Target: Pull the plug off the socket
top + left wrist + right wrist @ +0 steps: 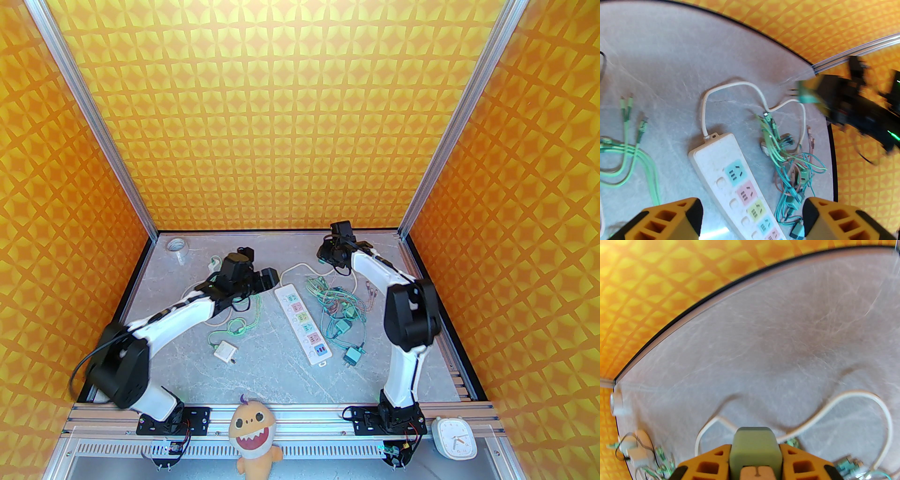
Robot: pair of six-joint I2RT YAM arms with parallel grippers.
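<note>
The socket (303, 323) is a long white power strip with pastel outlet faces, lying in the middle of the table; it is also seen in the left wrist view (731, 168). All its visible outlets are bare. The plug (754, 444), a grey-green block with metal prongs (806, 93), is held in the air above the table's far right, apart from the strip. My right gripper (755, 462) (333, 252) is shut on it. My left gripper (752, 211) (265, 280) hovers open over the strip's far end, touching nothing.
The strip's white cord (731, 86) loops toward the far edge. A tangle of green, teal and pink cables (342, 304) lies right of the strip, with a teal adapter (352, 357). Green cables and a white charger (224, 350) lie left. A tape roll (177, 245) sits far left.
</note>
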